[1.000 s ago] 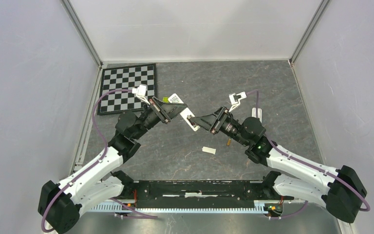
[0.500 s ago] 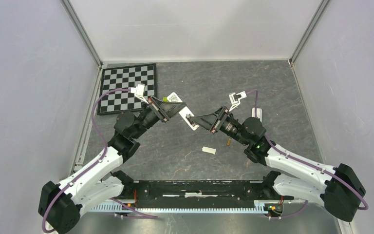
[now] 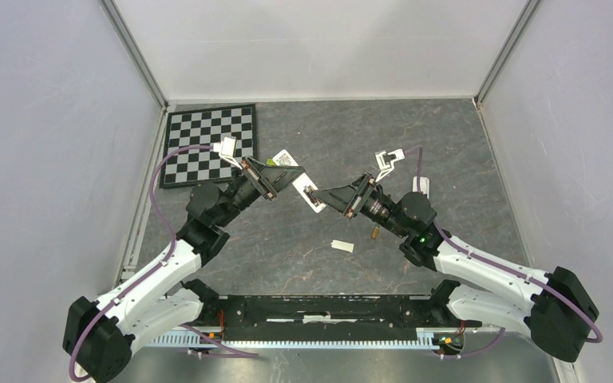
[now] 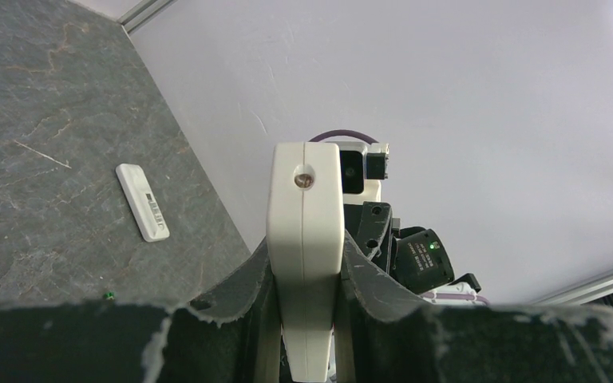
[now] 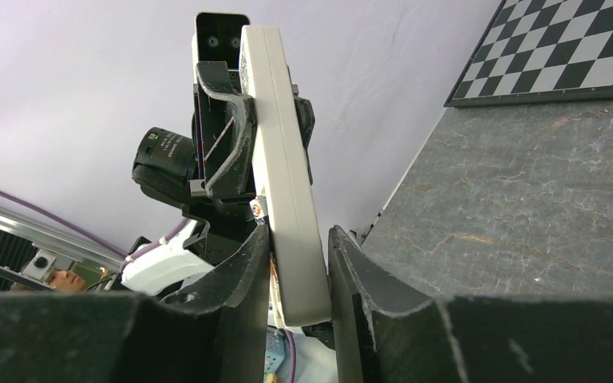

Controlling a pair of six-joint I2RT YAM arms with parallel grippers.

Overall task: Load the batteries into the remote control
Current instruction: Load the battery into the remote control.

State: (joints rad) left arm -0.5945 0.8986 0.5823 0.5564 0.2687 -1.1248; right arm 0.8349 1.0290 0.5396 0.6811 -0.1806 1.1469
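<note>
There's the remote control (image 3: 310, 194) aloft over the bench (image 3: 271, 247), left pincer (image 4: 305, 263) clenched on one end, right pincer (image 5: 297, 247) grasping the other, so any tug-of-war between them could wrench it loose, with a battery (image 3: 374, 233) lying down below.

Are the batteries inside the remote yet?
Not yet, it seems. Done: the remote is up off the table. In hand: the left hand and the right hand each grip one end of it in the air. Left: one battery lies on the table, and a small white piece, maybe the cover, lies near it. I can see one battery in the remote.
</note>
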